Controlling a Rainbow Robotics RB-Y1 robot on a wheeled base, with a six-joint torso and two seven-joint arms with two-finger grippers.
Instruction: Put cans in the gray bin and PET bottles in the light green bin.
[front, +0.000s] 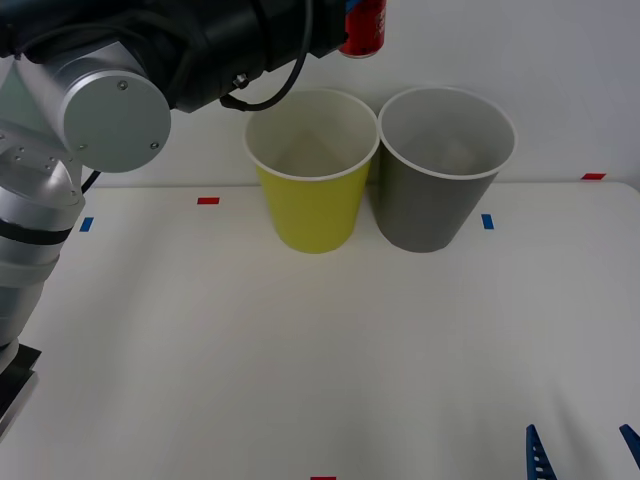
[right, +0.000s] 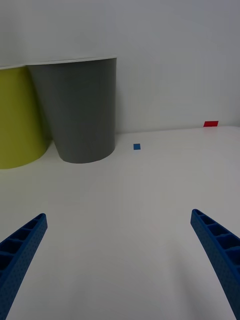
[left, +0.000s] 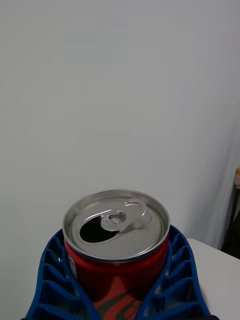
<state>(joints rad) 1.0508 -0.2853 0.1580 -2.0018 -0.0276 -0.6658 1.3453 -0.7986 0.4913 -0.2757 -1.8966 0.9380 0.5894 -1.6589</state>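
Note:
A red can (left: 117, 250) with an opened silver top sits between the blue ribbed fingers (left: 50, 275) of my left gripper (left: 117, 295), which is shut on it. In the front view the can (front: 364, 30) hangs high at the top edge, above the gap between the light green bin (front: 312, 180) and the gray bin (front: 440, 170). Both bins stand upright side by side at the back of the white table, and what shows of their insides holds nothing. My right gripper (front: 584, 455) is open low at the front right, with the gray bin (right: 82, 110) ahead of it.
My left arm (front: 120, 80) reaches across the upper left of the front view. Small red (front: 208, 200) and blue (front: 487, 221) tape marks dot the white table (front: 300, 360). A pale wall stands right behind the bins.

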